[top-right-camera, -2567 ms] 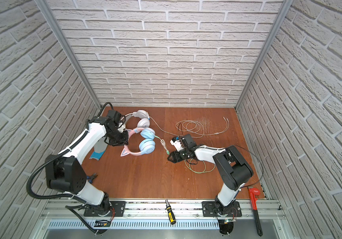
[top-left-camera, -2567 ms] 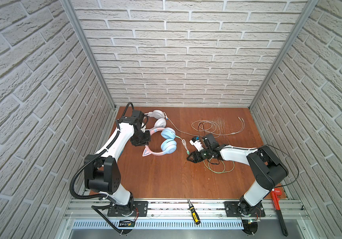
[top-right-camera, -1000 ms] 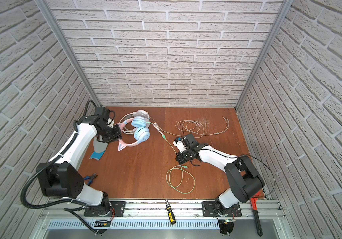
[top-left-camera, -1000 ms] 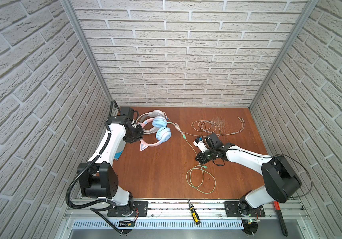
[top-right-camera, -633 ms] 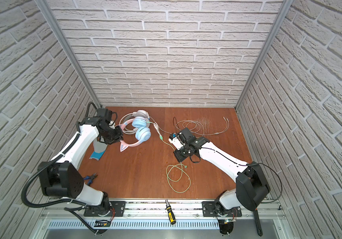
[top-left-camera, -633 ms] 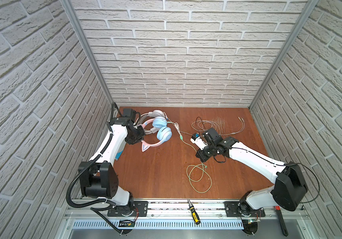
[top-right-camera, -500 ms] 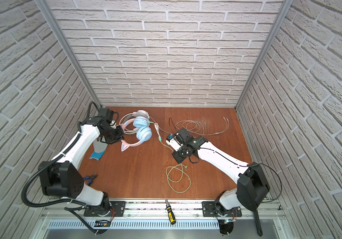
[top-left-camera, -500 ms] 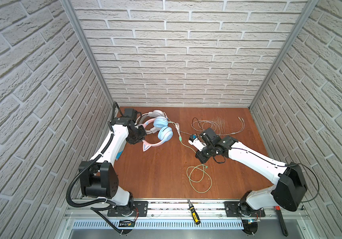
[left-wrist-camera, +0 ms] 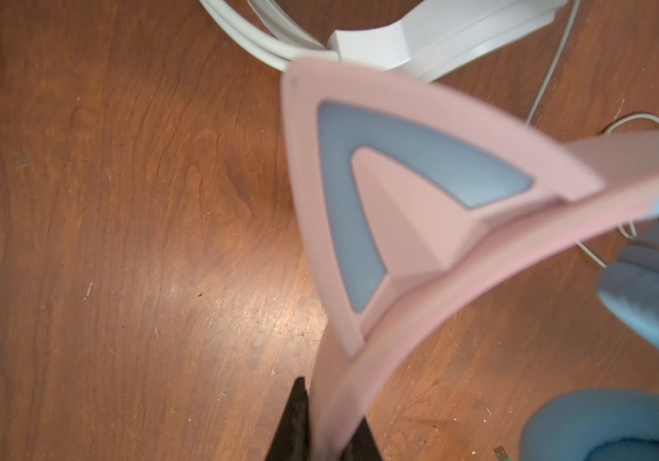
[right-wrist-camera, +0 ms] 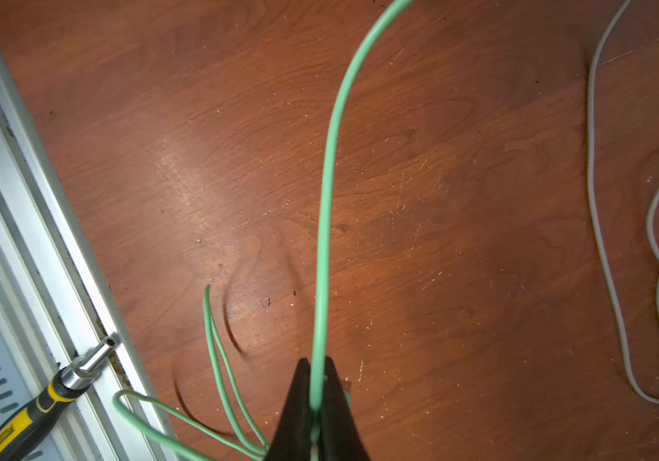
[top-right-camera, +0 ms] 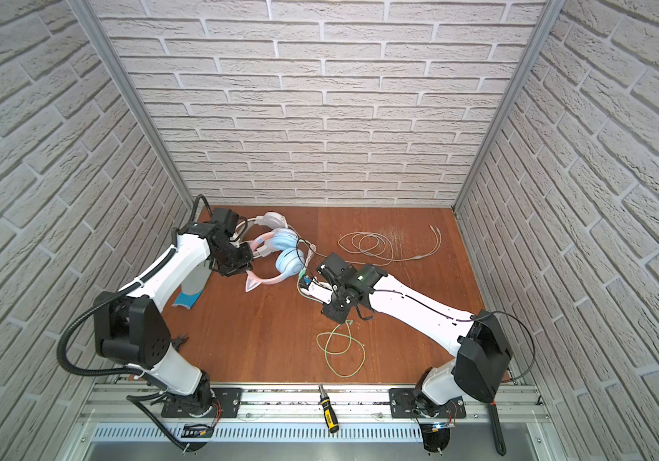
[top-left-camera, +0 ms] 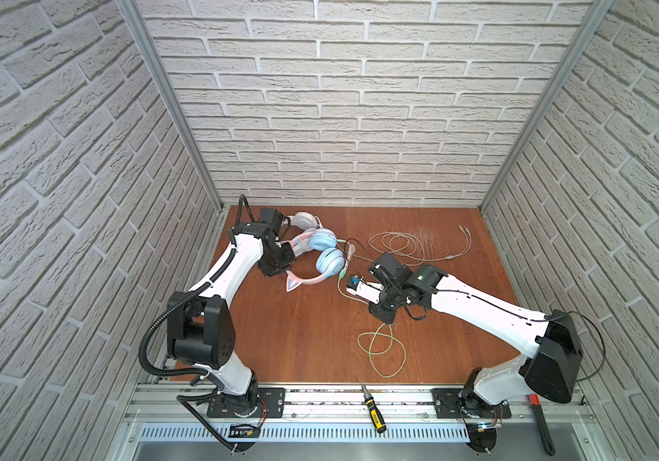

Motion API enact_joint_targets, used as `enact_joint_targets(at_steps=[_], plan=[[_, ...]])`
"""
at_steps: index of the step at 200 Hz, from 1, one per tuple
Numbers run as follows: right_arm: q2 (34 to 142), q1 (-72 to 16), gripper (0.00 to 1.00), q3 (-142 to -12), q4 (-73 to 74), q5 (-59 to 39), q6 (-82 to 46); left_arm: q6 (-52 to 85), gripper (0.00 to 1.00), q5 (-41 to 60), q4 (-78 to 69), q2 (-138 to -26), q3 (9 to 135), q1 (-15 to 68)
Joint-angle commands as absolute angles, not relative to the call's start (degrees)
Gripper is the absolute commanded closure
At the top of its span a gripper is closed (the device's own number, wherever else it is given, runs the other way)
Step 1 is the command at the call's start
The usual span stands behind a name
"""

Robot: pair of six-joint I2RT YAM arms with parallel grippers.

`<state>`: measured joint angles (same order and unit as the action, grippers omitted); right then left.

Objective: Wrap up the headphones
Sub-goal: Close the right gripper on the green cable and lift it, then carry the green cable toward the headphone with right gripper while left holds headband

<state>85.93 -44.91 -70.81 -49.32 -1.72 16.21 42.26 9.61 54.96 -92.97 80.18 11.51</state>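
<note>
Right gripper (right-wrist-camera: 313, 371) has swung in beside the cat-ear headphones (top-left-camera: 329, 260), pinched shut on their green cable (right-wrist-camera: 325, 223), while left gripper (left-wrist-camera: 329, 411) clamps their pink band (left-wrist-camera: 419, 287), white headphones (top-left-camera: 305, 219) just behind them, so we read this as feeding cable in for wrapping.

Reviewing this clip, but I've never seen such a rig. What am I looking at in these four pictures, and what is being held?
Two white robot arms, left and right, are mounted at the front of a reddish wooden table; each ends in a two-fingered gripper. Both top views look down on the scene; the close-ups come from cameras on the wrists. The left gripper is shut on the band of the pink cat-ear headphones with light-blue cups. The right gripper is shut on their thin green cable, whose slack loops on the table. All-white headphones lie behind them; a loose pale cable is coiled near the back. A yellow-and-black screwdriver rests on the front rail.
</note>
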Motion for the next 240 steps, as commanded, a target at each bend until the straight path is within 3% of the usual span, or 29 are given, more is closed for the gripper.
enact_joint_targets(at_steps=[1, 45, 127, 203, 240], plan=[[88.15, -44.70, 0.94, -72.93, -51.13, 6.68, 15.62, 41.92, 1.00, 9.16, 54.40, -92.67, 83.12, 11.52], [85.86, -38.03, 0.95, -73.58, -52.61, 16.48, 14.37, 40.00, 1.00, 6.99, 56.95, -91.09, 84.02, 8.99], [74.88, -27.99, 0.94, -81.67, -48.87, 21.20, 24.86, 39.11, 1.00, 9.93, 54.59, -89.26, 83.03, 7.13], [77.44, -27.15, 0.94, -71.38, -49.42, -0.62, 11.59, 39.41, 1.00, 11.21, 54.60, -88.77, 83.47, 6.94], [78.13, -31.44, 0.94, -68.49, -49.33, -2.46, 12.32, 40.49, 1.00, 10.87, 54.32, -89.24, 83.98, 7.37]])
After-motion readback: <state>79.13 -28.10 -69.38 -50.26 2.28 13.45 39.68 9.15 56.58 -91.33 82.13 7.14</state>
